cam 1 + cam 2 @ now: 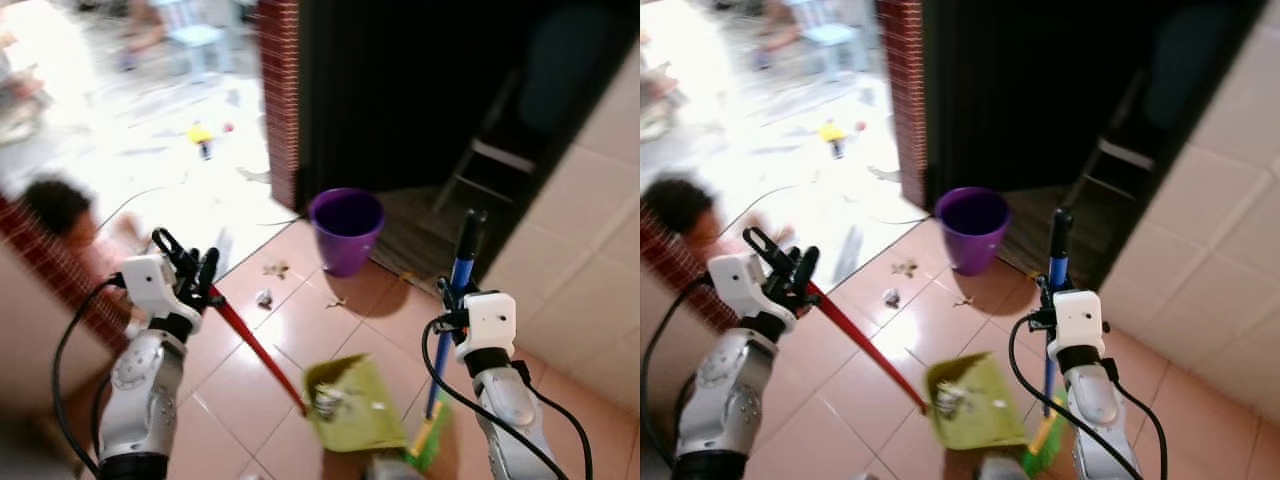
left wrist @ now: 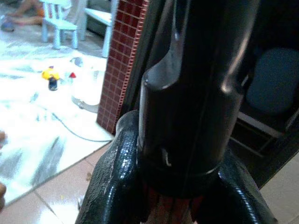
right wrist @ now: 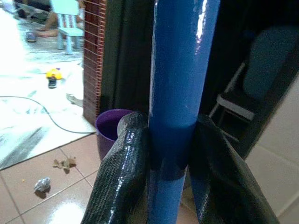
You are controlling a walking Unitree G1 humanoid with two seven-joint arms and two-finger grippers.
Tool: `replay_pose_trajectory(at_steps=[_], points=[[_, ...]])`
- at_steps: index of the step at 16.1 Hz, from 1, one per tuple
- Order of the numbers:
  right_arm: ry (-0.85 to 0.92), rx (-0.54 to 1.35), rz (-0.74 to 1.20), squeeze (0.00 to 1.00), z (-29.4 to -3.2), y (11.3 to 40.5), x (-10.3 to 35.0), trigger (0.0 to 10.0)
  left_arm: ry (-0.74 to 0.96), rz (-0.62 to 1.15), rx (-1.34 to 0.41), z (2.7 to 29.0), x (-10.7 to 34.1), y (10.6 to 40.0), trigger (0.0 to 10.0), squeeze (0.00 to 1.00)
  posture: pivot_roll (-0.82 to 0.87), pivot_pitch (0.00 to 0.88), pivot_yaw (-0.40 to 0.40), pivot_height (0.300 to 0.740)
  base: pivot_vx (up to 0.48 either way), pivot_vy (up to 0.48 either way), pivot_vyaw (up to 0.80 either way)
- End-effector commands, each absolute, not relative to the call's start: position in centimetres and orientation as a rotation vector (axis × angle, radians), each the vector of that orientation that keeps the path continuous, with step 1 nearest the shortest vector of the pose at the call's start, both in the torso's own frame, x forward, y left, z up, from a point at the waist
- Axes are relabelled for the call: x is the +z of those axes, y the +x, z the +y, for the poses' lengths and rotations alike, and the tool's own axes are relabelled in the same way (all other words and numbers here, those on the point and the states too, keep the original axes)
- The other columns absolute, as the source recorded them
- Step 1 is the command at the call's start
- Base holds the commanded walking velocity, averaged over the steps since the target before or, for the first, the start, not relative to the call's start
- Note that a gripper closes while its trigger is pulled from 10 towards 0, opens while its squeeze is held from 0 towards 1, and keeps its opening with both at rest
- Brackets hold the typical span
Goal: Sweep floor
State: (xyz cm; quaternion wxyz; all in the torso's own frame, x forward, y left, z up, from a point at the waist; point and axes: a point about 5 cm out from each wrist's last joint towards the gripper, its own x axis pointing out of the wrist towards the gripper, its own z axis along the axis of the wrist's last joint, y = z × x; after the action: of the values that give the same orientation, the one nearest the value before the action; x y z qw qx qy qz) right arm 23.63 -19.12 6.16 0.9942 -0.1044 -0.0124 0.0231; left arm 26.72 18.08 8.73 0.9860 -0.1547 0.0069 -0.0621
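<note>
My left gripper [image 1: 195, 275] is shut on the black top of the dustpan's red handle [image 1: 255, 350], which slants down to the green dustpan [image 1: 355, 405] holding some debris. My right gripper [image 1: 452, 300] is shut on the broom's blue pole [image 1: 455, 300]; its green head [image 1: 428, 440] rests on the tiles beside the pan. In the right wrist view the fingers [image 3: 119, 172] clamp the blue pole [image 3: 180, 93]. Scraps lie on the floor: a crumpled wad [image 1: 264, 297] and dry leaves [image 1: 275, 268].
A purple bin [image 1: 346, 230] stands upright ahead at a dark doorway. A red brick pillar [image 1: 280, 90] rises to its left. A person [image 1: 60, 215] crouches at the left near a low brick wall. A folding chair [image 1: 490, 150] stands in the dark room. A yellow toy [image 1: 201, 135] lies on the bright floor.
</note>
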Motion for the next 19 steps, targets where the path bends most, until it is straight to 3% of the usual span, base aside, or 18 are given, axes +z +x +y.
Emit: replay_pose_trajectory(at_steps=[1, 10, 19], points=[[-0.230, 0.049, -0.065, 0.00, -19.5, 23.9, 7.1, 10.0, -0.336, -0.065, -0.138, 17.5, 10.5, 27.3, 10.0, 0.00, -0.12, 0.000, 0.041, 0.740, 0.375, 0.296, 0.00], [-0.230, 0.074, -0.060, 0.00, -19.2, 24.0, 7.0, 10.0, -0.363, -0.148, -0.007, 18.1, 12.8, 28.7, 10.0, 0.00, -0.12, 0.000, 0.033, 0.740, 0.350, 0.324, 0.00], [-0.215, 0.083, -0.063, 0.00, -18.8, 24.5, 7.0, 10.0, -0.304, -0.083, 0.032, 16.5, 11.5, 28.1, 10.0, 0.00, -0.11, 0.000, 0.022, 0.740, 0.000, 0.000, 0.00]])
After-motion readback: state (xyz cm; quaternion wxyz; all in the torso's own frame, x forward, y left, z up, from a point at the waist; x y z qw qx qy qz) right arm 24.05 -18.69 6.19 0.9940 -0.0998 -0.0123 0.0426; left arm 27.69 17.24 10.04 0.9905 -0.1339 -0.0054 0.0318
